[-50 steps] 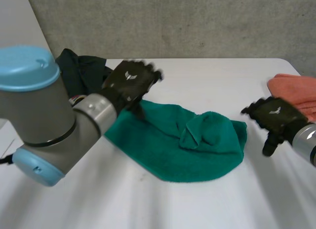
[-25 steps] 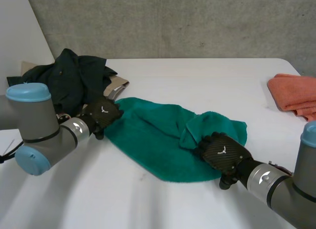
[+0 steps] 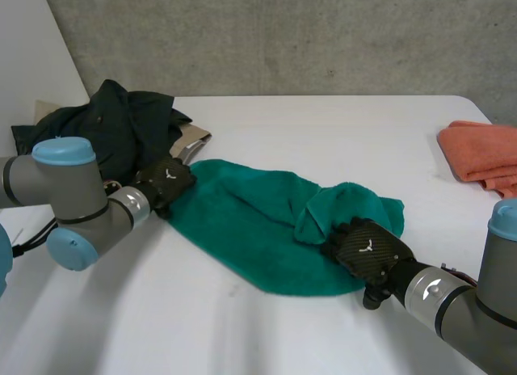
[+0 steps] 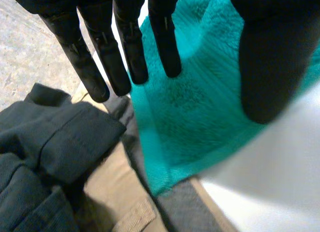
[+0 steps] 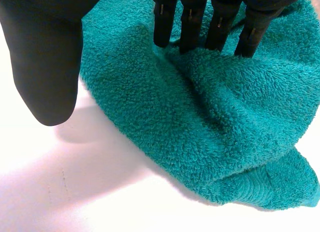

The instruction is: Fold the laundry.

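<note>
A crumpled teal towel (image 3: 258,225) lies on the white table (image 3: 339,124), with a bunched fold near its right end. My left hand (image 3: 166,181) rests at the towel's left corner. In the left wrist view its fingers (image 4: 125,47) are straight above the teal towel (image 4: 200,112) and its thumb (image 4: 270,57) stands apart, so it is open. My right hand (image 3: 367,250) sits on the towel's front right edge. In the right wrist view its straight fingers (image 5: 215,17) touch the bunched teal towel (image 5: 225,122), with the thumb (image 5: 47,57) over bare table; it is open.
A pile of dark clothes (image 3: 121,124) with a tan garment (image 3: 194,141) lies at the back left, touching the towel's corner; the dark clothes (image 4: 50,142) sit just beyond my left fingertips. A folded orange towel (image 3: 481,153) lies at the right edge.
Both hands came down from above the table onto the towel, the left at its left corner, the right at its front right edge. The left fingers have closed somewhat.
</note>
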You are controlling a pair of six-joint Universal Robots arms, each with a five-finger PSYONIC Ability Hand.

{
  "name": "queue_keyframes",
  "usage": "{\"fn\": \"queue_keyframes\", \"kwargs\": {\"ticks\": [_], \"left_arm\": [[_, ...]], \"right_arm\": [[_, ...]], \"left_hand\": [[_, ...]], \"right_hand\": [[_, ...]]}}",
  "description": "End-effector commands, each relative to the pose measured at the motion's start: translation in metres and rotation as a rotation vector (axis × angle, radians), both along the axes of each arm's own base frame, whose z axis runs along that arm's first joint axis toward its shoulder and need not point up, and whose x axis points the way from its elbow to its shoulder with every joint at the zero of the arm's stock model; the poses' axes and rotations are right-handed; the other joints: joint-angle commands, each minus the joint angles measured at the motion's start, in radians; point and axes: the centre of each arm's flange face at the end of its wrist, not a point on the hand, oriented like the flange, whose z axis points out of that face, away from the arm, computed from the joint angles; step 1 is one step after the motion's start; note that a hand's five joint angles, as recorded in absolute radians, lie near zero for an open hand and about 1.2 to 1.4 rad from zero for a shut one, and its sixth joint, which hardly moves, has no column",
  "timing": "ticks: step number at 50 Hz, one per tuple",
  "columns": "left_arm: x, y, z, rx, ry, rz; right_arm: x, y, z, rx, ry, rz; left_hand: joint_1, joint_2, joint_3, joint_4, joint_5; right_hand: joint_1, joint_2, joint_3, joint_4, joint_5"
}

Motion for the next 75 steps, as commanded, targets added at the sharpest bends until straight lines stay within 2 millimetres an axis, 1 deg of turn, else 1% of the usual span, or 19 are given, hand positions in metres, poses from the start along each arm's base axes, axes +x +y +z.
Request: {"fn": "queue_keyframes", "kwargs": {"ticks": [1, 9, 17, 18, 19, 20, 27, 32, 34, 46, 48, 49, 51, 55, 58, 62, 63, 68, 75], "left_arm": [[0.006, -0.010, -0.006, -0.022, -0.027, 0.022], [0.007, -0.025, 0.012, -0.144, -0.029, 0.152], [0.008, -0.013, 0.043, -0.184, -0.007, 0.148], [0.008, -0.010, 0.045, -0.183, -0.007, 0.146], [0.010, -0.002, 0.048, -0.172, -0.010, 0.138], [0.011, 0.000, 0.048, -0.164, -0.012, 0.135], [0.019, 0.016, 0.037, -0.050, -0.034, 0.098], [0.030, 0.009, 0.034, -0.031, -0.035, 0.105], [0.035, 0.004, 0.030, -0.023, -0.031, 0.109], [0.027, -0.007, 0.025, -0.031, -0.003, 0.067], [0.026, -0.006, 0.025, -0.029, -0.003, 0.066], [0.024, -0.005, 0.024, -0.026, -0.003, 0.061], [0.023, -0.002, 0.022, -0.017, -0.005, 0.056], [0.017, 0.008, 0.019, 0.005, -0.009, 0.037], [0.017, 0.016, 0.020, 0.021, -0.007, 0.032], [0.018, 0.029, 0.036, 0.035, 0.038, 0.042], [0.018, 0.034, 0.041, 0.057, 0.071, 0.053], [0.019, 0.055, 0.050, 0.171, 0.219, 0.085], [0.015, 0.089, 0.042, 0.374, 0.374, 0.119]], "right_arm": [[-0.001, -0.004, -0.001, -0.019, 0.002, -0.014], [-0.002, -0.009, 0.001, -0.037, 0.011, -0.043], [-0.003, -0.011, 0.003, -0.037, 0.016, -0.057], [-0.003, -0.011, 0.003, -0.035, 0.016, -0.057], [-0.003, -0.011, 0.003, -0.035, 0.016, -0.057], [-0.003, -0.011, 0.003, -0.037, 0.016, -0.057], [-0.003, -0.011, 0.003, -0.038, 0.014, -0.054], [-0.002, -0.013, 0.001, -0.039, 0.012, -0.053], [-0.001, -0.017, -0.003, -0.034, 0.013, -0.055], [-0.001, -0.030, -0.005, -0.066, 0.026, -0.089], [-0.001, -0.031, -0.005, -0.069, 0.022, -0.090], [0.000, -0.033, -0.005, -0.077, 0.016, -0.092], [0.000, -0.036, -0.004, -0.090, 0.008, -0.096], [0.003, -0.039, 0.001, -0.118, -0.001, -0.098], [0.007, -0.043, 0.018, -0.164, -0.027, -0.101], [0.022, -0.037, 0.089, -0.308, -0.182, -0.082], [0.025, -0.034, 0.115, -0.334, -0.248, -0.079], [0.031, -0.033, 0.152, -0.303, -0.341, -0.079], [0.051, -0.014, 0.195, -0.316, -0.385, -0.020]], "left_hand": [[0.675, 0.688, 0.698, 0.697, 0.729], [0.676, 0.689, 0.699, 0.698, 0.730], [0.676, 0.689, 0.699, 0.698, 0.730], [0.528, 0.541, 0.551, 0.550, 0.582], [-0.075, -0.062, -0.052, -0.053, -0.021], [-0.171, -0.158, -0.148, -0.150, -0.117], [-0.193, -0.180, -0.170, -0.171, -0.139], [-0.193, -0.180, -0.170, -0.171, -0.139], [-0.193, -0.180, -0.170, -0.171, -0.139], [-0.187, -0.174, -0.164, -0.165, -0.133], [-0.187, -0.174, -0.164, -0.165, -0.133], [-0.187, -0.174, -0.164, -0.165, -0.133], [-0.187, -0.174, -0.164, -0.165, -0.133], [-0.187, -0.174, -0.164, -0.165, -0.133], [-0.193, -0.180, -0.170, -0.171, -0.139], [-0.222, -0.209, -0.199, -0.200, -0.168], [-0.242, -0.229, -0.219, -0.221, -0.189], [-0.290, -0.277, -0.267, -0.268, -0.236], [-0.304, -0.291, -0.281, -0.283, -0.250]], "right_hand": [[0.092, 0.100, 0.088, 0.087, 0.073], [0.101, 0.109, 0.097, 0.096, 0.082], [0.101, 0.109, 0.097, 0.096, 0.082], [0.101, 0.109, 0.097, 0.096, 0.082], [0.101, 0.109, 0.097, 0.096, 0.082], [0.101, 0.109, 0.097, 0.096, 0.082], [0.101, 0.109, 0.097, 0.096, 0.082], [0.118, 0.126, 0.114, 0.113, 0.099], [0.224, 0.232, 0.220, 0.219, 0.205], [0.280, 0.288, 0.276, 0.275, 0.261], [0.388, 0.396, 0.383, 0.383, 0.369], [0.705, 0.713, 0.701, 0.700, 0.686], [1.000, 1.008, 0.996, 0.996, 0.982], [1.025, 1.032, 1.020, 1.020, 1.006], [1.025, 1.032, 1.020, 1.020, 1.006], [1.025, 1.032, 1.020, 1.020, 1.006], [1.025, 1.032, 1.020, 1.020, 1.006], [1.025, 1.032, 1.020, 1.020, 1.006], [1.025, 1.032, 1.020, 1.020, 1.006]]}}
